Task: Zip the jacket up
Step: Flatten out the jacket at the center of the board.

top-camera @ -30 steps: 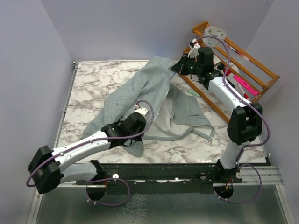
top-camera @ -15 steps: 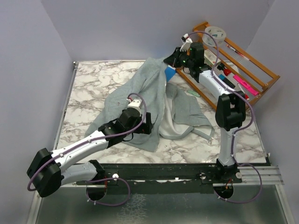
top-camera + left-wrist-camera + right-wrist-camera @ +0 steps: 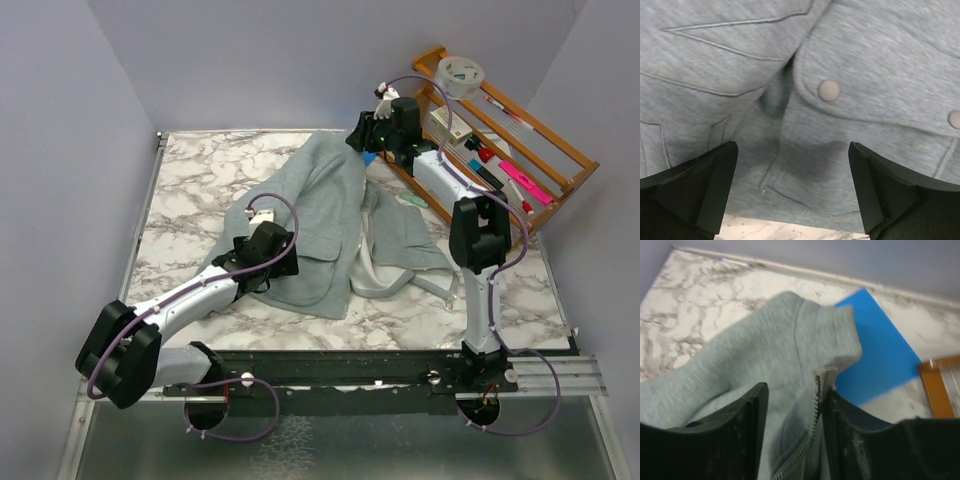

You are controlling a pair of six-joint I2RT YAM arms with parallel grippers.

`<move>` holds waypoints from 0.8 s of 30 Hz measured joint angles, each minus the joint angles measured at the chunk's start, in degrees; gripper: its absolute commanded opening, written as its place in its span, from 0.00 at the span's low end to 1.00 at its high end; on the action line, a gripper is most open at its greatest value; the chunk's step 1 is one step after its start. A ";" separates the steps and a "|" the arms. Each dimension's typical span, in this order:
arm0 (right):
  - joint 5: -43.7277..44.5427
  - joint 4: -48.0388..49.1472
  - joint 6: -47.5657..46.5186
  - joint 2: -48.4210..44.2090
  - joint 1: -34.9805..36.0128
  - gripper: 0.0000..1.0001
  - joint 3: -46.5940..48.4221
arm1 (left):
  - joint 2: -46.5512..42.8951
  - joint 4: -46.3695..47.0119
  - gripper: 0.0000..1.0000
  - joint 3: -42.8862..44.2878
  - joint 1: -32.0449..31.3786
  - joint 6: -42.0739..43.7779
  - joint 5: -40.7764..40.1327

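Well, the jacket lies spread out on the desk, front up, so its zip can be reached. The left claw hangs wide open over a pocket flap with a round snap, holding nothing. I think it is placed low to pin the cloth. The right claw is at the far end, part open around the collar, with the zip teeth between its fingers — not squeezing, I think. A blue pad peeks out just behind the collar.
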 measured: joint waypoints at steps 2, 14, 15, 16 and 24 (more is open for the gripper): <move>3.08 -2.36 -1.29 -4.04 0.04 0.65 -5.14 | 0.09 -0.98 0.99 0.00 0.50 0.00 -1.20; 18.67 -15.87 -4.87 -35.43 -0.22 0.57 -26.27 | -8.79 1.75 0.99 3.87 1.33 3.50 -0.55; 18.69 -15.91 -4.85 -36.68 -0.24 0.54 -27.93 | -8.68 2.82 0.99 3.85 1.31 3.74 0.57; 18.60 -16.02 -4.92 -37.53 -0.31 0.51 -29.75 | -8.26 4.04 0.99 3.76 1.18 3.93 1.68; 12.24 -18.51 -4.94 -36.09 -0.33 0.61 -38.16 | 3.67 11.74 0.99 1.95 0.44 5.57 5.09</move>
